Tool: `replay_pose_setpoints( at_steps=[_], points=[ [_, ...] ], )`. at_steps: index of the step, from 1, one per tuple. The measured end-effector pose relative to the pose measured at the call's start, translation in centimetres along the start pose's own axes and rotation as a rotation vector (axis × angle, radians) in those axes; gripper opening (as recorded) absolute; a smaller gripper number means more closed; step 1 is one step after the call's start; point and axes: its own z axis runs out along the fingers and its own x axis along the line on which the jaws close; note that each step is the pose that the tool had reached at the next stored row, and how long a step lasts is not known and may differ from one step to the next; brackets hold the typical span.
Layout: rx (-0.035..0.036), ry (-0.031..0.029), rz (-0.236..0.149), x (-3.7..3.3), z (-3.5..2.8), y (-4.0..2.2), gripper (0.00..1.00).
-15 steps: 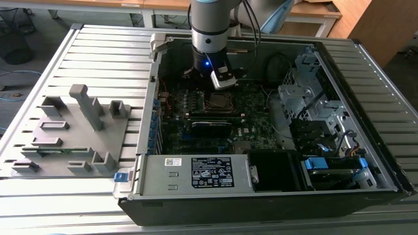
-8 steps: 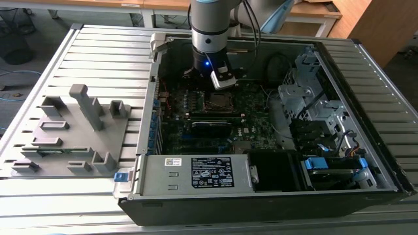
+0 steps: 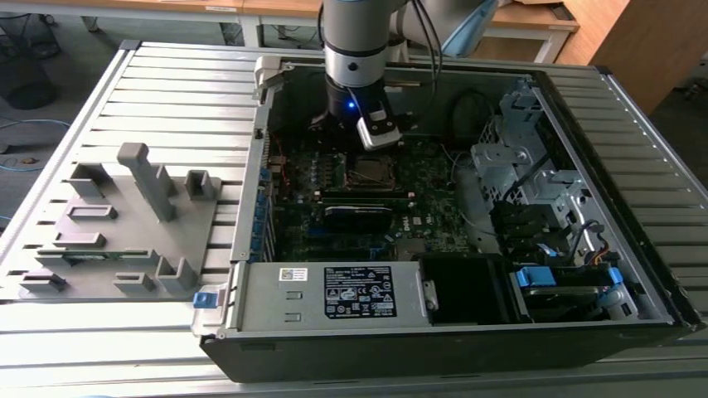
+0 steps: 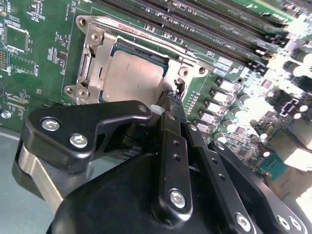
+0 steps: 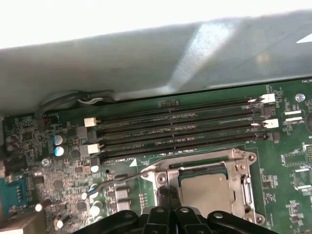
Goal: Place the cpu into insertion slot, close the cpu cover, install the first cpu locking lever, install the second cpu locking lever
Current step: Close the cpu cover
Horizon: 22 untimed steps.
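On the exterior view's left, a grey plastic holder [image 3: 122, 224] with upright pegs and blocks lies on the ribbed metal table [image 3: 166, 83]. Beside it stands an open black computer case [image 3: 465, 352], with a silvery labelled box [image 3: 332, 294] along its near edge. The arm [image 3: 356, 41], a smooth grey and silver column, reaches straight down into the case, its wrist just above the socket [image 3: 372, 171] on the green circuit board [image 4: 44, 73]. In both wrist views the gripper [image 4: 170, 100] [image 5: 168, 189] has its slim black bolted fingers pressed together, tips at one corner of the socket; I cannot tell whether they pinch anything. The chip [image 4: 131, 78], flat, square and dull grey-brown, sits in the socket. The thin shiny cover [image 4: 92, 61] lies flat over its edges, and the chip shows through the square window. A thin wire lever [image 5: 117, 180] runs from that corner out across the board. Long black slots [image 5: 185, 127] lie alongside the socket. On the exterior view's right, perforated metal cages [image 3: 509, 153] line the case.
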Motion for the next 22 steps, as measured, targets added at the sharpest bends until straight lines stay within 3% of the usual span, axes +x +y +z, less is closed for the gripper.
replay_pose_setpoints(
  at_steps=[6,12,22],
  points=[
    [0.0004,0.0002,0.000,-0.04,-1.00,0.00,0.10],
    [0.0003,0.0002,0.000,-0.23,-1.00,0.04,0.10],
    [0.0002,0.0002,0.000,-3.10,-0.86,0.48,0.10]
  ],
)
